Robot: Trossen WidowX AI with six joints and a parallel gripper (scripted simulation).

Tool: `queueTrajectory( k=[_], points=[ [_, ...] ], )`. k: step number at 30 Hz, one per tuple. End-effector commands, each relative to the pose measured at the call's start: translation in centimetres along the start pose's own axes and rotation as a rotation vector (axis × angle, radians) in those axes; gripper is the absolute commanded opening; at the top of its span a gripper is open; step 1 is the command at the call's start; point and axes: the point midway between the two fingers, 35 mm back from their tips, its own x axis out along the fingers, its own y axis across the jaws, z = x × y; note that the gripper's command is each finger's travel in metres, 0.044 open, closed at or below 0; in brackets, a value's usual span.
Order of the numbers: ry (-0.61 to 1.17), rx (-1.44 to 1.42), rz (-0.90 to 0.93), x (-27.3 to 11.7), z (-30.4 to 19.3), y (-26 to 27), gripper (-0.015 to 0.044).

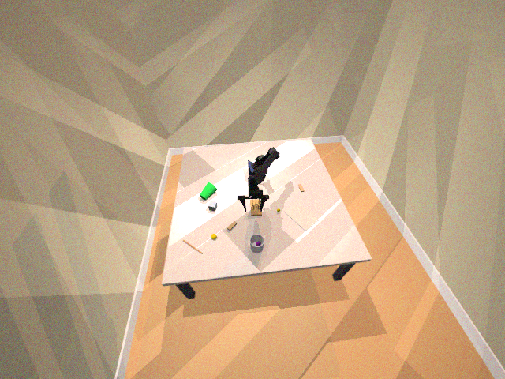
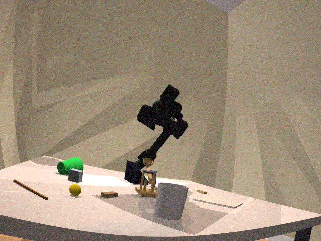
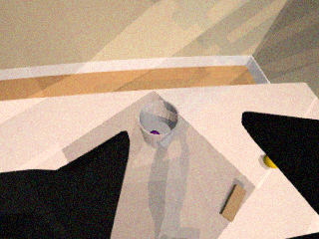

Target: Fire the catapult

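The purple ball [image 1: 258, 243] [image 3: 155, 132] lies inside the white mug [image 1: 256, 249] [image 2: 169, 202] [image 3: 166, 131], which looks grey and stands upright near the table's front edge. The ball is hidden by the mug wall in the exterior view. The wooden catapult [image 1: 254, 207] [image 2: 146, 192] stands behind the mug, in line with it. Its throwing arm is raised, and its round cup is empty in the exterior view. My gripper [image 1: 254, 211] [image 2: 165, 133] [image 3: 184, 126] is open and empty, high above the table and clear of catapult and mug.
A green cup [image 1: 207, 190] [image 2: 71, 165] lies on its side near a grey block [image 1: 212, 206] [image 2: 75, 175]. A yellow ball [image 1: 213, 236] [image 2: 74, 190], a thin stick [image 1: 192, 246] [image 2: 30, 189] and a wooden block [image 1: 232, 226] [image 2: 109, 194] [image 3: 232, 202] lie left of the mug in the top and exterior views. A thin flat panel [image 2: 217, 203] lies right.
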Motion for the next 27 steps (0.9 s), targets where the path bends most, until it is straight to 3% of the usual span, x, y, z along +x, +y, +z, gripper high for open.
queueTrajectory(
  k=[1,27],
  points=[
    [-0.02,0.009,0.016,-0.16,0.68,0.06,0.044],
    [-0.014,0.008,0.014,-0.04,0.48,0.08,0.044]
  ],
)
